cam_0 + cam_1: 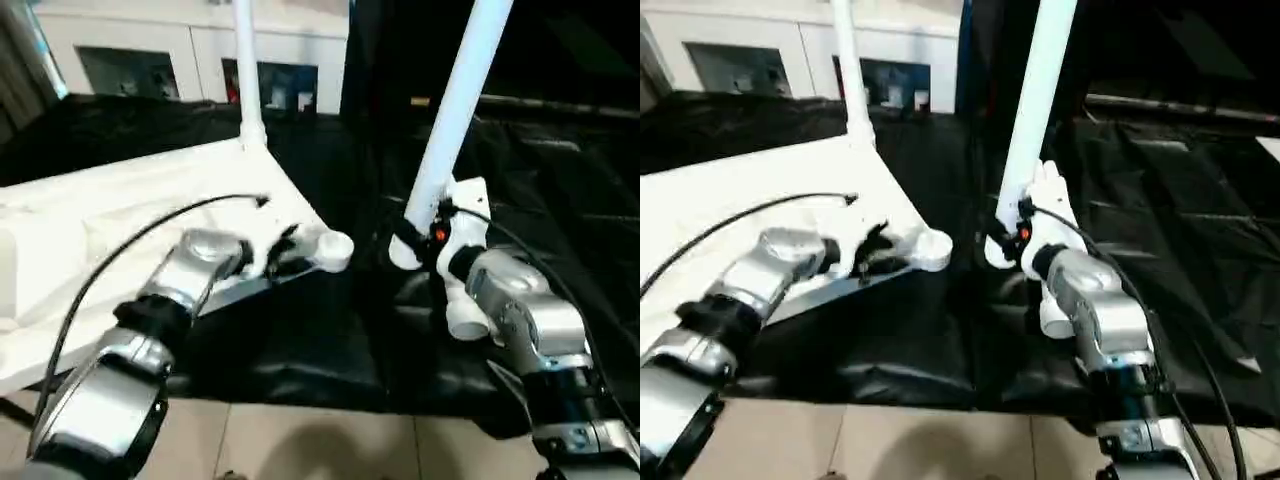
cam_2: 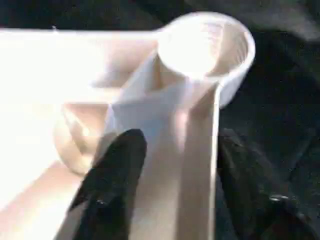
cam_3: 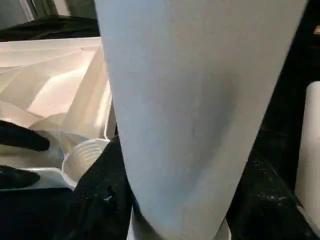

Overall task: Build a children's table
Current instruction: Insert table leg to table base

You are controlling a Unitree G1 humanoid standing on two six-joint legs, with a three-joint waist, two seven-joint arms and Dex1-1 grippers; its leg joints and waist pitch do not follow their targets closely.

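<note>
The white table top (image 1: 110, 220) lies underside up on the black cloth. One white leg (image 1: 245, 70) stands upright in its far corner socket. The near corner socket (image 1: 335, 250) is empty, its ribbed inside showing in the left wrist view (image 2: 205, 45). My left gripper (image 1: 280, 255) is shut on the top's rim (image 2: 195, 150) just behind that socket, one black finger (image 2: 115, 185) on each side of the wall. My right gripper (image 1: 415, 235) is shut on a second leg (image 1: 455, 110). This leg is tilted, and its lower end hangs just right of the empty socket.
A white cabinet with glass doors (image 1: 190, 50) stands behind the black-draped table (image 1: 560, 180). The table's front edge and the tiled floor (image 1: 300, 440) are close below my arms. A short white tube-like piece (image 1: 465, 315) shows under my right wrist.
</note>
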